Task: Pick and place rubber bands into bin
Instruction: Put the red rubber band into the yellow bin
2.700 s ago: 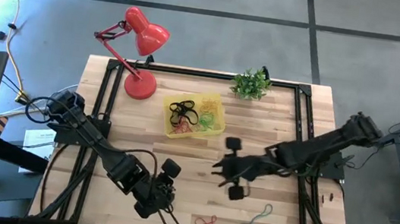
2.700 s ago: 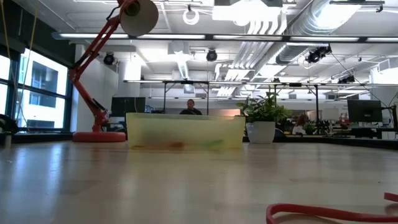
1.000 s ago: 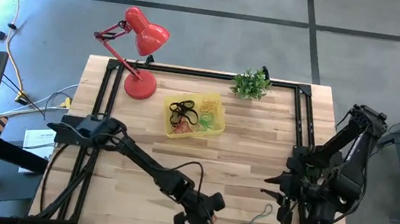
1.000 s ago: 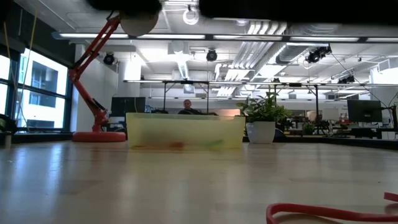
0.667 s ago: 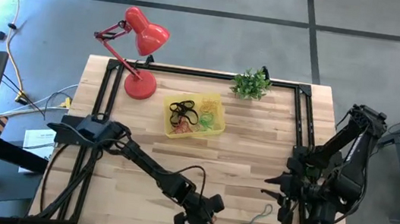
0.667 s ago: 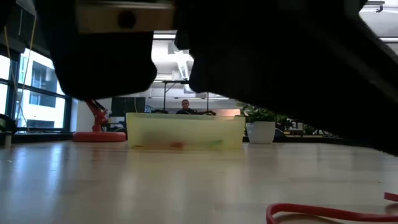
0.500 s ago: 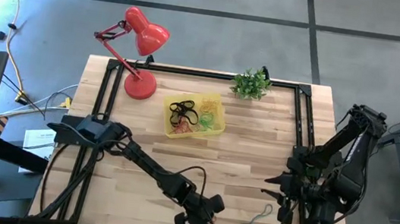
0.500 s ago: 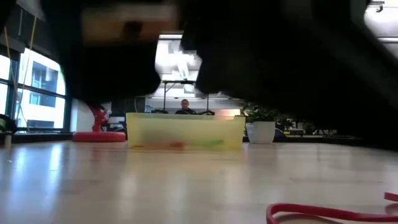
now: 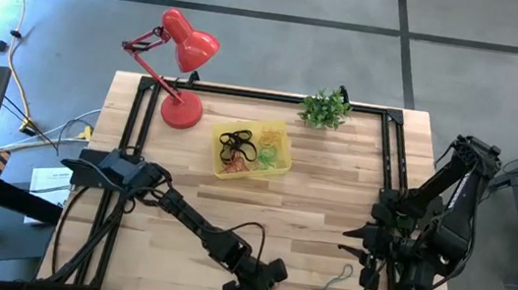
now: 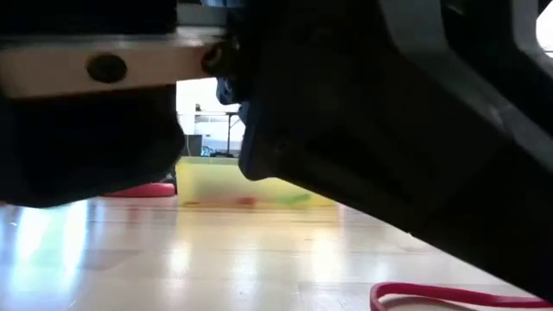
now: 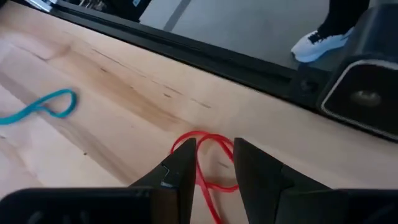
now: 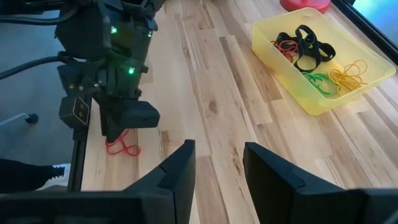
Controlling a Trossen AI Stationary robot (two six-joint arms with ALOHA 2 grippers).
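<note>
While right claw waits spread, left claw reaches low, fingers straddling red rubber band.

No readable text, label, brand, number or sign is found in any view. A small pale square sticker is seen on the dark left arm, but nothing on it can be made out.
</note>
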